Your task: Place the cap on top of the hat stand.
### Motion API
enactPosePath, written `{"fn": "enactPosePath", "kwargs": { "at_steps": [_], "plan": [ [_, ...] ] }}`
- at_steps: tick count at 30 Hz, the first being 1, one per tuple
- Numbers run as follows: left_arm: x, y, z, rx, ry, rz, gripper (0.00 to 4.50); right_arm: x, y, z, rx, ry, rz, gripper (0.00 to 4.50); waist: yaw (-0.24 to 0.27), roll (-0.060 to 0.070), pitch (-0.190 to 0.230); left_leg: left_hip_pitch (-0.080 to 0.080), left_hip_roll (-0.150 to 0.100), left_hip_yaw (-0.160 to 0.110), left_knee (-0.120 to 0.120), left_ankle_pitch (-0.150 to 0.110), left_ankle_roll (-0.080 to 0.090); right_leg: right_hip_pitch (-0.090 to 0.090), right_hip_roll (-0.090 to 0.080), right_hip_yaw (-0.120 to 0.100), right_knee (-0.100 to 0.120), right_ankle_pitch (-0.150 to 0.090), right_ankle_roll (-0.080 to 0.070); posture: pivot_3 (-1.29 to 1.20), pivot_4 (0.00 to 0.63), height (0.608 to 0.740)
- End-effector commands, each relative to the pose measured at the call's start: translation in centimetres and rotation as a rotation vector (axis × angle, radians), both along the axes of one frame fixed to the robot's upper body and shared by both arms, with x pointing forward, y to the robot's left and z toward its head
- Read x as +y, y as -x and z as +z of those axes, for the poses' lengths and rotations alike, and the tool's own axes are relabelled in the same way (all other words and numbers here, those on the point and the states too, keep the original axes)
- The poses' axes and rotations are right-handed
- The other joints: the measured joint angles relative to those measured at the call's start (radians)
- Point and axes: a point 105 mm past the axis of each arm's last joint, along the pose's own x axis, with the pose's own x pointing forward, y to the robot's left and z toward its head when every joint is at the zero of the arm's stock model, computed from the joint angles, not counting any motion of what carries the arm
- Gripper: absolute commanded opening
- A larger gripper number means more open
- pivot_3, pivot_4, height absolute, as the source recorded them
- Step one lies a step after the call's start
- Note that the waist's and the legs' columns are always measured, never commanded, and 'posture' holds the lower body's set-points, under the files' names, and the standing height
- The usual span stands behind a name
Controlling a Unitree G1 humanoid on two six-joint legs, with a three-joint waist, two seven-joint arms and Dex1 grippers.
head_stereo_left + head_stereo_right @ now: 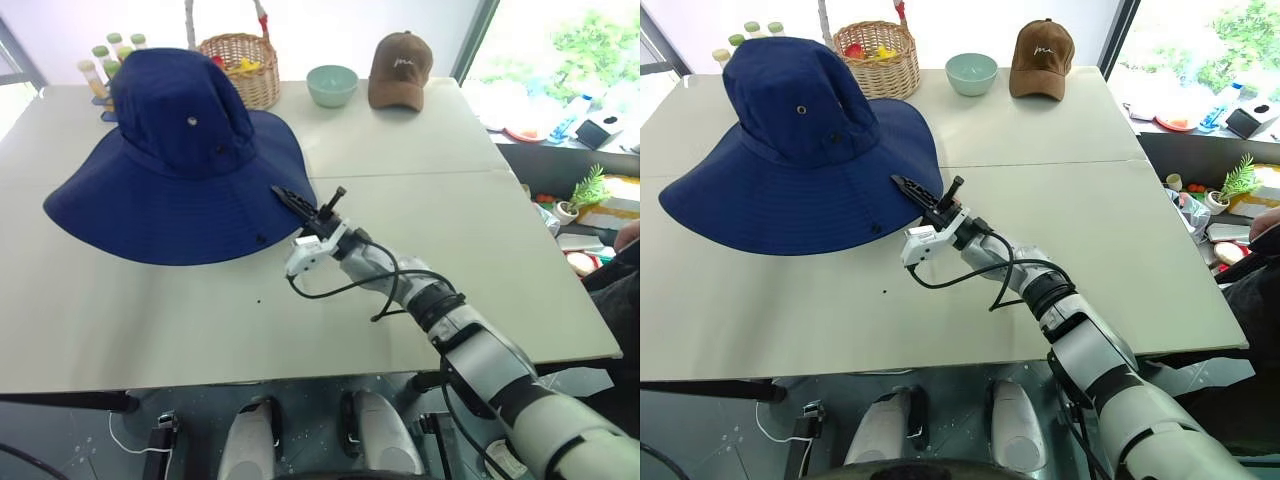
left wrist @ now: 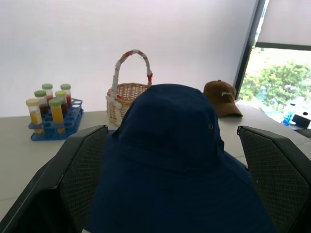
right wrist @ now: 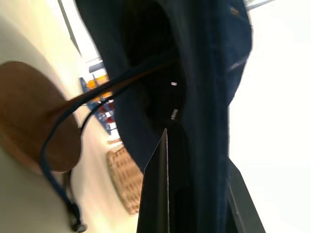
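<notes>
While resting on the hat stand, the cap's brim sits pinched in the right tool.

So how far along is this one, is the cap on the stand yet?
Mostly done, it seems: the cap sits raised above the table, crown up, and the right wrist view shows the stand, its rod running up inside the crown. In hand: the right gripper is shut on the brim's near edge. The left gripper is open, on the near side of the cap. Left: release the brim and withdraw.
</notes>
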Motion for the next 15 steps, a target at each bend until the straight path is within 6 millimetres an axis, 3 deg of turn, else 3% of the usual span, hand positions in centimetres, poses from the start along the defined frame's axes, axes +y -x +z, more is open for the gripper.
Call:
{"fn": "enactPosePath", "kwargs": {
  "at_steps": [1,15],
  "plan": [
    [-0.5,0.2,0.9,-0.028,-0.01,-0.009,4.5,0.6,0.6,2.1,-0.089,-0.008,0.027,0.03,0.001,0.0,0.0,0.0,0.0,0.0,0.0,0.0,0.0,0.0,0.0,0.0,0.0,0.0,0.0,0.0,0.15,0.74],
    [0.2,1.4,0.1,-0.011,-0.014,0.003,4.5,-0.1,0.0,2.1,-0.063,0.004,0.019,0.03,-0.001,0.0,0.0,0.0,0.0,0.0,0.001,0.0,0.0,0.001,0.001,0.0,0.0,0.0,0.0,0.0,0.15,0.74]
  ]
}}
